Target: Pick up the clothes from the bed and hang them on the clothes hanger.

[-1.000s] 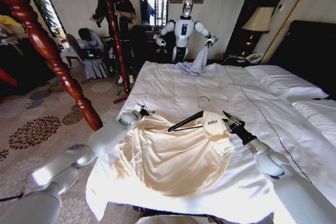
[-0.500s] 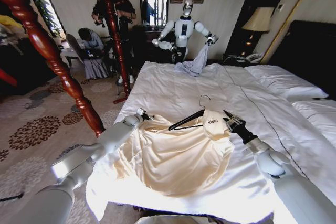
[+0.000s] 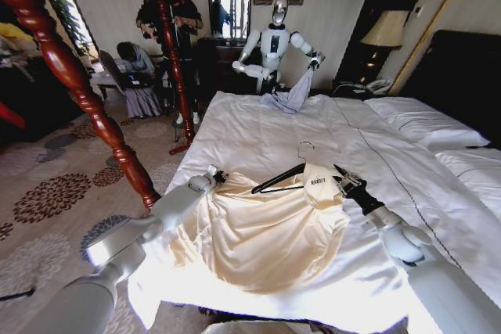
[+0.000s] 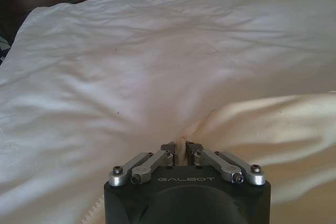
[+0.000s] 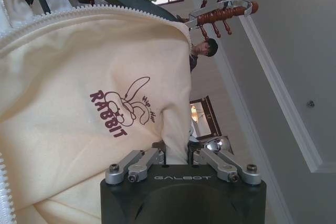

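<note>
The clothes (image 3: pixel 258 228), a pale cream garment, lie spread and wrinkled on the bed (image 3: pixel 258 127) near its front edge. The black clothes hanger (image 3: pixel 275 180) with its silver hook (image 3: pixel 304 146) rests at the garment's neck, partly under the fabric. My left gripper (image 3: pixel 213 176) is shut on a pinch of the garment's left shoulder edge (image 4: pixel 181 141). My right gripper (image 3: pixel 342 181) is shut on the raised neck part that carries a "RABBIT" print (image 5: pixel 118 116).
Another robot (image 3: pixel 274 41) stands at the bed's far end holding a grey-lavender garment (image 3: pixel 288 99). A dark red turned wooden post (image 3: pixel 78 87) rises at the left beside the bed. White pillows (image 3: pixel 423 123) and a dark headboard (image 3: pixel 462 76) are on the right.
My left arm has moved down and my left gripper sits lower, on the shoulder edge. My right gripper holds as before. The far robot has shifted its arms.
</note>
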